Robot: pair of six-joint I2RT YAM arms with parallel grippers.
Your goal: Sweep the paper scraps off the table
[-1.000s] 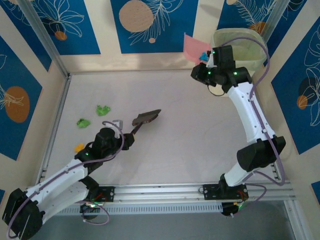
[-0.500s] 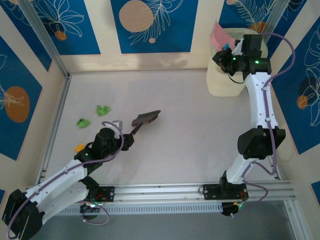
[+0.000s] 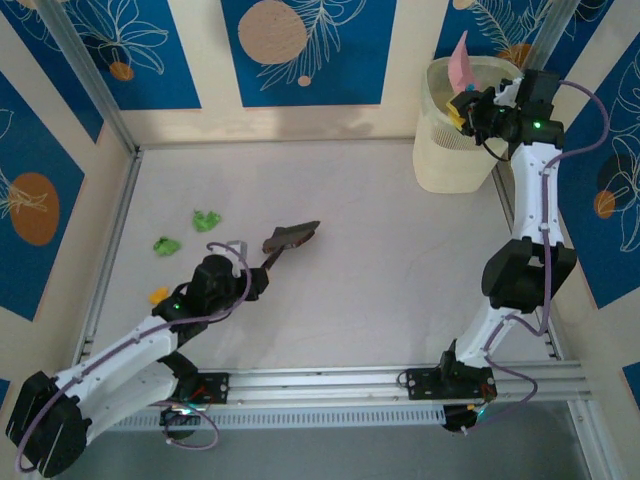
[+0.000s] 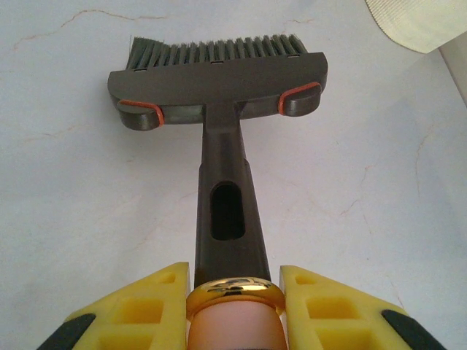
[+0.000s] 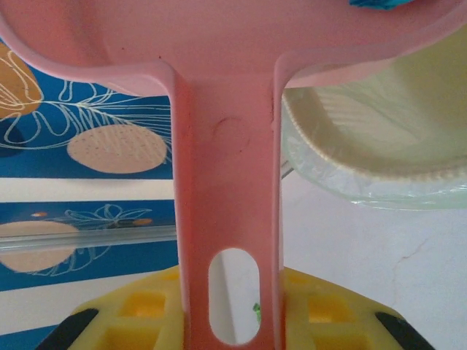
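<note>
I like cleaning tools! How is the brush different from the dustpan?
The brush is dark grey with bristles; the dustpan is pink and smooth. The brush sits low near the table; the dustpan is tipped up at the waste bin. Both have slotted handles: brush in the left claw, dustpan in the right claw.

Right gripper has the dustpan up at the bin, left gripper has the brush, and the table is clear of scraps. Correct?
No, the table is not clear: the top external view shows two green scraps and an orange one left of the brush. The rest stands: right gripper has the dustpan at the bin, left gripper the brush.
</note>
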